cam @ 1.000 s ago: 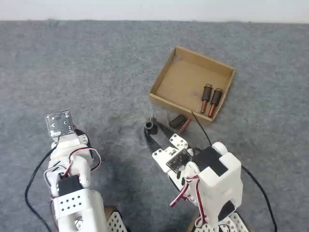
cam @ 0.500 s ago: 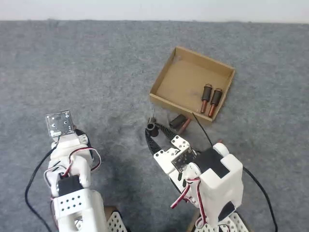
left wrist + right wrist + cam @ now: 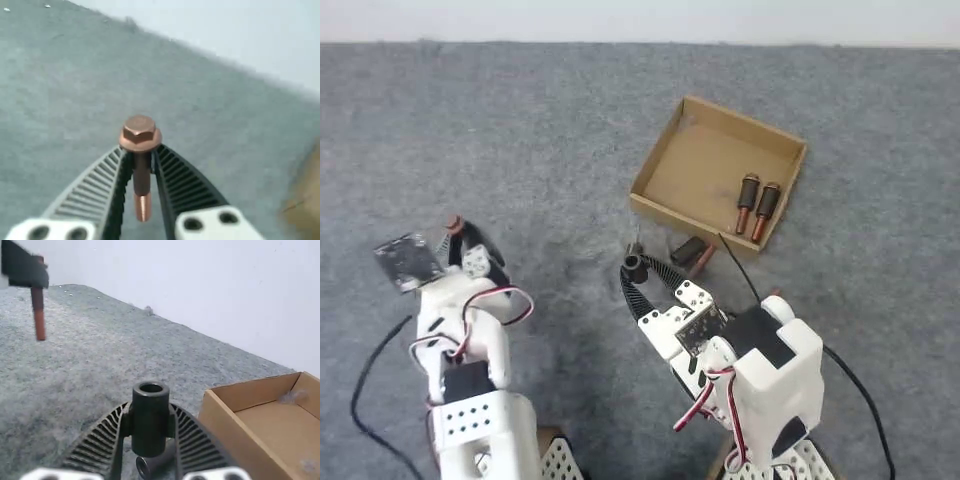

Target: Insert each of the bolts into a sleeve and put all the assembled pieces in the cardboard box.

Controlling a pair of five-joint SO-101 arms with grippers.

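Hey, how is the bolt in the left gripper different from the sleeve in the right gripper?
The bolt is copper-coloured; the sleeve is black. The bolt is a slim shank with a hex head; the sleeve is a thicker hollow tube with an open end. The bolt sits in the left gripper, the sleeve in the right gripper. Both are clamped between ribbed fingers, not yet joined.

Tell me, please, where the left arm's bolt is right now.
The bolt sits clamped in the left tool, over the grey carpet's left side in the high view, well away from the cardboard box.
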